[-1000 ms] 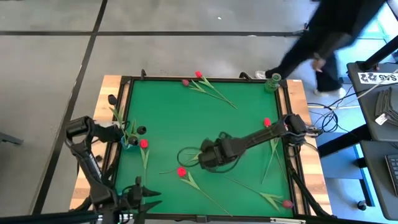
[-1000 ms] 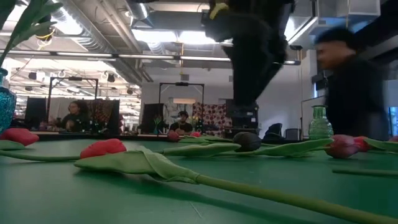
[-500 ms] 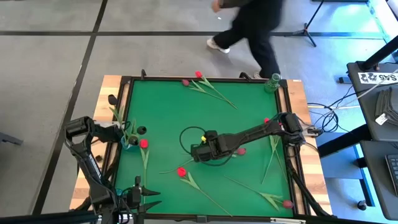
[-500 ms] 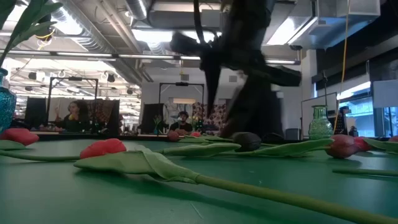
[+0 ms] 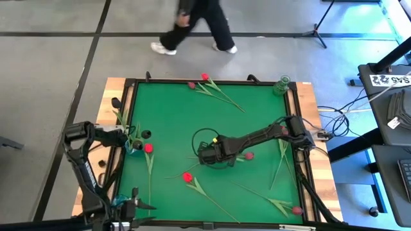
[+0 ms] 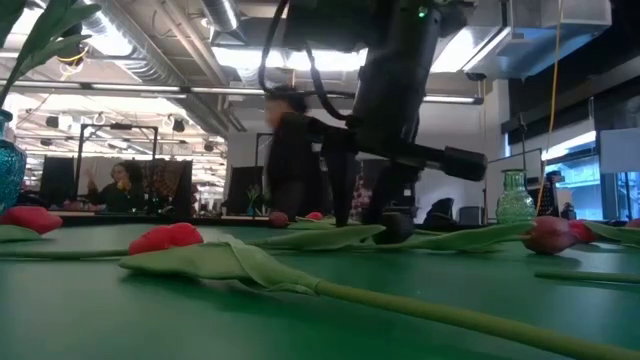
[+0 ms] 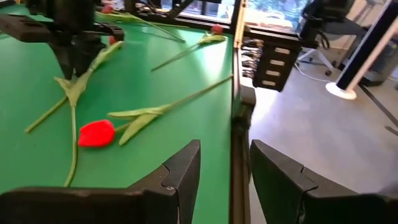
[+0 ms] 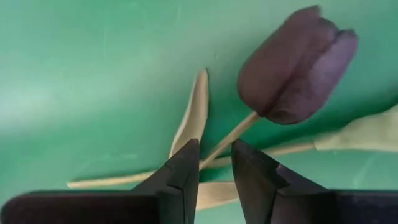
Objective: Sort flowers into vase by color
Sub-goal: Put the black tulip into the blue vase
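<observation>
Near the table's [image 5: 160, 102] middle, our right gripper [image 5: 204, 156] straddles the stem of a dark maroon tulip [image 8: 292, 65] lying flat, its fingers narrowly spread, not yet pinching. Next we judge: pinch, then lift. Our left gripper [image 7: 224, 171] waits, parted, at the left edge.

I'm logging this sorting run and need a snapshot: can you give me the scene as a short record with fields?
surface: green table with a dark rim
right tool: low at mid-table, fingers either side of the stem of a dark tulip; contact not clear
left tool: parked at the table's near left edge, holding nothing
loose flowers: red tulip near centre front, others scattered
vases: green vase at the far right corner, blue vase on the left edge
bystander: person walking past the far side
</observation>
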Motion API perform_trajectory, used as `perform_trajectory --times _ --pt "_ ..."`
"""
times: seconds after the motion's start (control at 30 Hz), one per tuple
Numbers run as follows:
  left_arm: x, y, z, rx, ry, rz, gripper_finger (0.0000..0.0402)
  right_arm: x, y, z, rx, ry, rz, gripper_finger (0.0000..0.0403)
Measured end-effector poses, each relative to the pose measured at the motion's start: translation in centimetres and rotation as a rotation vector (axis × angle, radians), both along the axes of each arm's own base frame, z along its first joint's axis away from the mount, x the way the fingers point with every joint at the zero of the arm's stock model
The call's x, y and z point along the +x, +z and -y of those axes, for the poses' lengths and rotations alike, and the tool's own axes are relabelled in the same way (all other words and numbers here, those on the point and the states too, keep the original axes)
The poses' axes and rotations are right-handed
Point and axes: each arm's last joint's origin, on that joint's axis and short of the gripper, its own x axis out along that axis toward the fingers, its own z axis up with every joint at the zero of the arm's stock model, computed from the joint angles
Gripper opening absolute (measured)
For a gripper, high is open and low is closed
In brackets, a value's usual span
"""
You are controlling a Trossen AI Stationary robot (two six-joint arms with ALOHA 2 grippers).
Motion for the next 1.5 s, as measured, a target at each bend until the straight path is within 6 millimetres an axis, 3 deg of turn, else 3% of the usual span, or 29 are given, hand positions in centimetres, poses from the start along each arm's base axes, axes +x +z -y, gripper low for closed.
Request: perform_trajectory --times 0.37,0.6,0.77,0.97,1.1,1.33,1.5 --pt "-0.9 0.0 0.0 0.007 0.006 0.029 0.0135 0.7 -0.4 2.9 0.018 -0.038 -0.008 0.0091" --pt "-0.7 0.1 0.2 -0.021 0.009 0.037 0.0135 1.2 -1.0 3.1 -0.055 -0.005 0.013 0.0016" --pt "-0.6 0.2 0.2 -0.031 0.013 0.040 0.0135 1.6 0.0 3.4 -0.188 0.069 0.074 0.0016" --pt "-0.4 1.9 -0.6 -0.080 0.038 0.064 0.0135 2.6 5.4 2.6 -0.473 0.138 0.221 0.0008" --pt "0.3 3.1 -1.6 -0.086 0.068 0.066 0.0135 3.3 10.7 0.6 -0.747 0.268 0.320 0.0006" --pt "4.1 4.2 -3.9 -0.108 0.151 0.021 0.0149 2.1 20.7 -7.6 -1.229 0.810 0.359 0.0004" --pt "8.5 4.5 -5.7 -0.117 0.145 -0.057 0.0188 -0.7 24.1 -13.1 -1.373 1.087 0.437 0.0006"
